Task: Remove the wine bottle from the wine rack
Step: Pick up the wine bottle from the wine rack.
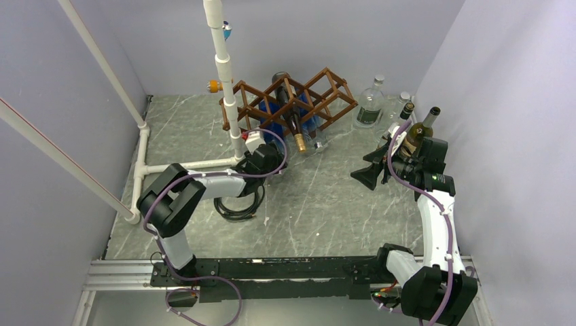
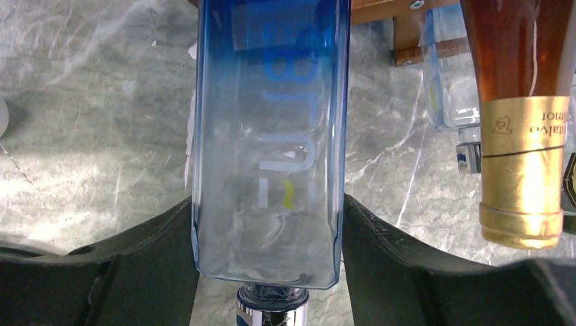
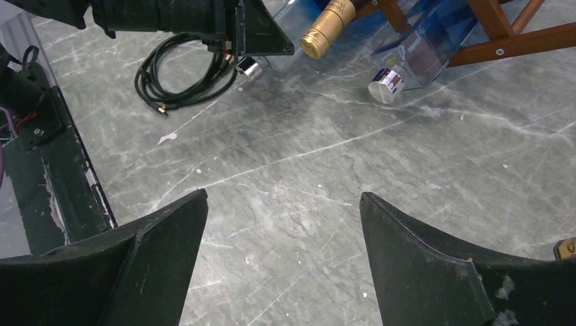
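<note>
A: Starting with the left gripper [image 2: 268, 204].
B: Clamped on the blue bottle [image 2: 272, 102], with fingers [image 2: 170, 231] pressed to both flat sides near the silver cap.
A: And the wine bottle [image 2: 519, 136]?
B: Lying in the wine rack [image 1: 326, 88] at the back of the table [image 3: 306, 156], probably in an upper cell. Hard to be sure through the crowded lattice. Gold-foiled neck poking out toward the arms, just right of the blue bottle, touched by neither gripper.
A: Right gripper [image 3: 284, 204]?
B: Spread wide, grasping nothing, hovering over the table, right of the rack, near standing bottles [image 1: 370, 103].
</note>
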Motion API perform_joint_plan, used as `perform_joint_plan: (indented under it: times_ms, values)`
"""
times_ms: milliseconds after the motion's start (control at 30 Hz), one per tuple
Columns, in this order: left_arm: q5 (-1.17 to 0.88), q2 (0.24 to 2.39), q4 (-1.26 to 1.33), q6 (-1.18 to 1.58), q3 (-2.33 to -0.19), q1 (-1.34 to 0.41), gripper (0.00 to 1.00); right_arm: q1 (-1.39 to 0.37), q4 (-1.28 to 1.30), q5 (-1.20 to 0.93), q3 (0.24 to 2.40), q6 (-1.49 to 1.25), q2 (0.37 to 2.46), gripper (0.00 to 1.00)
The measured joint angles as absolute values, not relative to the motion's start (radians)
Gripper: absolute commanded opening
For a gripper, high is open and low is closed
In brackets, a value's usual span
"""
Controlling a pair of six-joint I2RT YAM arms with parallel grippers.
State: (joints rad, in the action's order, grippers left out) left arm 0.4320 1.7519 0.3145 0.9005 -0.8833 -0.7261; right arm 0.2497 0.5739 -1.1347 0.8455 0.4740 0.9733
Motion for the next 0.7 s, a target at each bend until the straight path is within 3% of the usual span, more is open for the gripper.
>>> perform_joint_plan:
  times_ms: [400,700]
  values:
    - [0.404,1.783,0.289,0.878,-0.937,-0.697,0.60,0.247,0.574,-1.132,0.846,0.479,0.973,0.85]
    - [0.379,1.783,0.426,0.856,-0.865,-0.695,0.65,0.246,0.574,-1.132,0.846,0.480,0.973,0.86]
